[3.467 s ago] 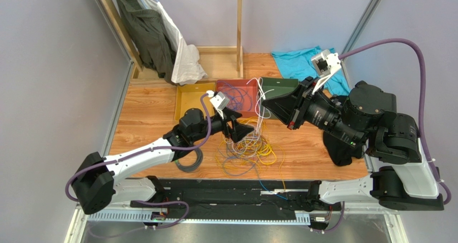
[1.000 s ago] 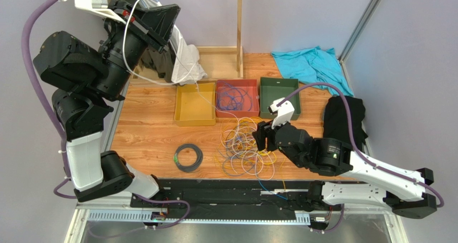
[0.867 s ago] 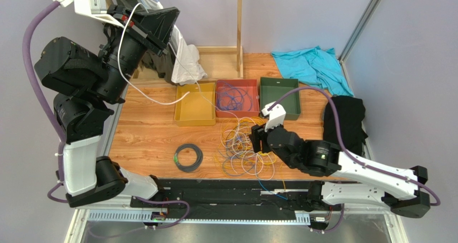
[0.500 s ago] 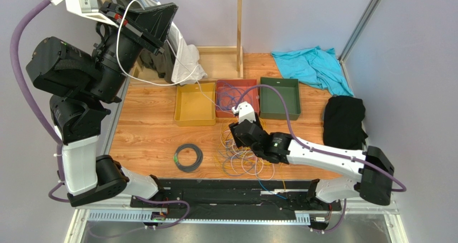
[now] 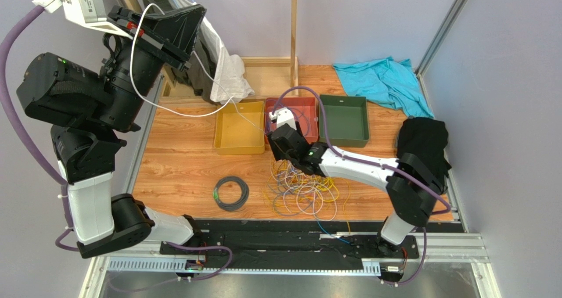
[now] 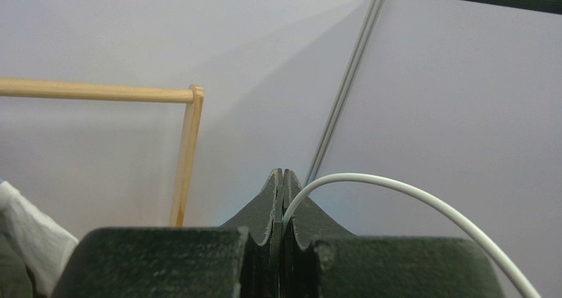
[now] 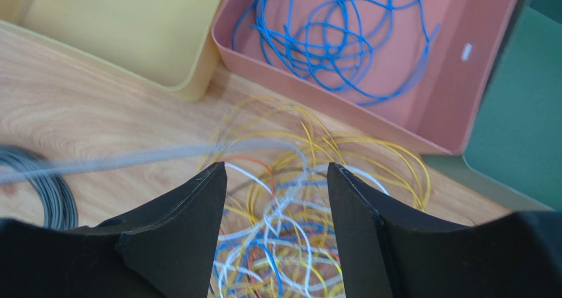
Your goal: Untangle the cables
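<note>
The cables (image 5: 305, 187) lie in a loose tangle of yellow, white and blue loops on the wooden table. One white cable (image 5: 227, 100) rises out of the tangle up to my left gripper (image 5: 196, 13). That gripper is held high at the far left, shut on the white cable (image 6: 396, 187), and its fingertips (image 6: 276, 179) are pressed together. My right gripper (image 5: 276, 150) hovers open over the tangle's far edge, beside the red tray (image 5: 310, 101). In the right wrist view the right gripper (image 7: 276, 169) has the tangle (image 7: 297, 239) below it and nothing between its fingers. Blue cables (image 7: 330, 41) lie in the red tray.
A yellow tray (image 5: 239, 128) and a green tray (image 5: 343, 121) flank the red one. A black coil (image 5: 231, 192) lies front left of the tangle. Teal cloth (image 5: 379, 77) and black cloth (image 5: 422, 146) lie at the right. A wooden post (image 5: 293, 35) and hanging clothes (image 5: 224, 71) stand behind.
My right arm has swung left from the tangle's right side to its far edge by the red tray, its jaws now open. The left gripper has shut on the white cable and risen high with it, shifting left.
</note>
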You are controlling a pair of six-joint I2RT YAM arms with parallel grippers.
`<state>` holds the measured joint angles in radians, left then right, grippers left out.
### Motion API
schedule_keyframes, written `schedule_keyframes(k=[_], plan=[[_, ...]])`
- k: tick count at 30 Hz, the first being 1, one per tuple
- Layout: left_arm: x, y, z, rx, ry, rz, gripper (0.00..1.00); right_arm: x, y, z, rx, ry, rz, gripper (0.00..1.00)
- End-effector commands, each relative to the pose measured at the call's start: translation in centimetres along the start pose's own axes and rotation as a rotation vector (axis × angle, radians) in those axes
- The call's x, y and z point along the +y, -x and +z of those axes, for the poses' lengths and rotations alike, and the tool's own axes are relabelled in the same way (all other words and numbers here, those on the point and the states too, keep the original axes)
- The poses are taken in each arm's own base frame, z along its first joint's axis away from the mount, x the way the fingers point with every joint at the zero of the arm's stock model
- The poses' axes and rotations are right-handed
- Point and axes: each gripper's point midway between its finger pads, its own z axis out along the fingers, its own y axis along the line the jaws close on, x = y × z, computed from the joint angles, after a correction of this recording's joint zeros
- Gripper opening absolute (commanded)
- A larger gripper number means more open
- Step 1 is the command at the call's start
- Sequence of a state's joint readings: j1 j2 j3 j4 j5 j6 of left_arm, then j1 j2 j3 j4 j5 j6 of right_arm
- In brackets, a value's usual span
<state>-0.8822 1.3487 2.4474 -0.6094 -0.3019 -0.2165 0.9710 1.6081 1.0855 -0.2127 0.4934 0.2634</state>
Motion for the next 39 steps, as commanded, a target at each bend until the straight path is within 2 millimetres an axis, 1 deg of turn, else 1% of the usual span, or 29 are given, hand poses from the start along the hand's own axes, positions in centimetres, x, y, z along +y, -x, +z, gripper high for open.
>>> schedule_keyframes(k=[1,2,3,4,5,6,8,9,10,11,12,14,15,16,18,19,21,23,24,25,27,28,29,30,32,34,35,36,39], plan=[[1.8,3.8,-2.2,-0.095,0.067,0.044,0.0,1.5,4.5,1.7,-0.091,0.016,0.033,0.62],[2.4,5.3,-3.6,-0.132,0.087,0.045,0.0,1.7,4.8,1.7,-0.097,0.02,0.033,0.62],[3.4,6.1,-4.2,-0.157,0.133,0.054,0.0,1.8,5.2,1.7,-0.103,0.024,0.036,0.62],[3.9,6.6,-4.5,-0.186,0.152,0.083,0.0,2.0,5.4,1.6,-0.107,0.036,0.036,0.62],[4.4,8.2,-5.9,-0.23,0.168,0.086,0.0,2.1,5.7,1.6,-0.111,0.04,0.032,0.62],[4.9,8.9,-6.4,-0.255,0.192,0.09,0.0,2.1,5.8,1.6,-0.112,0.041,0.019,0.62],[5.2,10.8,-7.3,-0.305,0.201,0.112,0.0,2.2,6.3,1.3,-0.119,0.049,0.014,0.62],[5.1,11.3,-7.6,-0.319,0.194,0.115,0.0,2.1,6.3,1.1,-0.111,0.046,0.007,0.62],[5.0,12.5,-8.1,-0.349,0.188,0.113,0.0,2.0,6.8,0.6,-0.121,0.052,0.01,0.62],[4.8,12.8,-8.1,-0.359,0.181,0.114,0.0,1.9,7.0,0.3,-0.126,0.055,0.013,0.62],[4.5,13.4,-8.3,-0.376,0.159,0.117,0.0,1.7,6.8,0.0,-0.117,0.054,0.01,0.62],[4.1,14.9,-8.8,-0.427,0.142,0.116,0.0,1.2,7.5,-1.4,-0.133,0.061,0.034,0.62],[3.7,15.4,-9.0,-0.446,0.12,0.118,0.0,1.0,6.9,-1.8,-0.122,0.06,0.034,0.62],[3.5,16.5,-9.4,-0.485,0.108,0.118,0.0,0.6,7.7,-2.9,-0.145,0.069,0.054,0.62],[2.9,17.3,-9.5,-0.519,0.08,0.124,0.0,0.2,7.7,-3.8,-0.158,0.074,0.067,0.62],[2.9,18.1,-10.0,-0.542,0.075,0.12,0.0,-0.1,7.4,-4.3,-0.161,0.079,0.07,0.62],[2.6,17.8,-9.4,-0.534,0.064,0.125,0.0,-0.4,7.0,-4.7,-0.15,0.077,0.069,0.62],[2.5,16.9,-8.8,-0.507,0.062,0.126,0.0,-0.5,6.9,-5.3,-0.139,0.082,0.084,0.61],[2.6,16.3,-8.5,-0.486,0.071,0.129,0.0,-0.6,6.5,-5.5,-0.119,0.08,0.082,0.61],[2.6,15.2,-7.7,-0.455,0.077,0.137,0.0,-0.8,6.6,-6.0,-0.122,0.084,0.09,0.61],[2.9,14.4,-7.3,-0.435,0.094,0.147,0.0,-0.9,5.8,-6.5,-0.103,0.09,0.095,0.6],[3.0,13.5,-6.7,-0.413,0.101,0.159,0.0,-0.9,6.0,-7.2,-0.11,0.107,0.104,0.6],[3.1,13.1,-6.4,-0.404,0.107,0.166,0.0,-0.8,5.4,-7.4,-0.096,0.12,0.108,0.6],[3.1,12.8,-6.1,-0.394,0.109,0.171,0.0,-0.4,5.4,-8.2,-0.093,0.159,0.11,0.6],[3.0,12.5,-5.8,-0.384,0.105,0.172,0.0,0.3,4.5,-8.9,-0.075,0.204,0.101,0.59],[2.9,12.2,-5.6,-0.377,0.101,0.17,0.0,0.5,4.2,-9.9,-0.074,0.229,0.112,0.59],[2.9,12.0,-5.4,-0.372,0.101,0.172,0.0,0.4,3.4,-10.0,-0.062,0.231,0.11,0.59],[2.8,11.9,-5.4,-0.369,0.101,0.168,0.0,0.2,3.6,-10.6,-0.076,0.239,0.133,0.59],[2.7,11.5,-4.9,-0.36,0.098,0.168,0.0,-0.6,2.9,-11.4,-0.081,0.235,0.141,0.59]])
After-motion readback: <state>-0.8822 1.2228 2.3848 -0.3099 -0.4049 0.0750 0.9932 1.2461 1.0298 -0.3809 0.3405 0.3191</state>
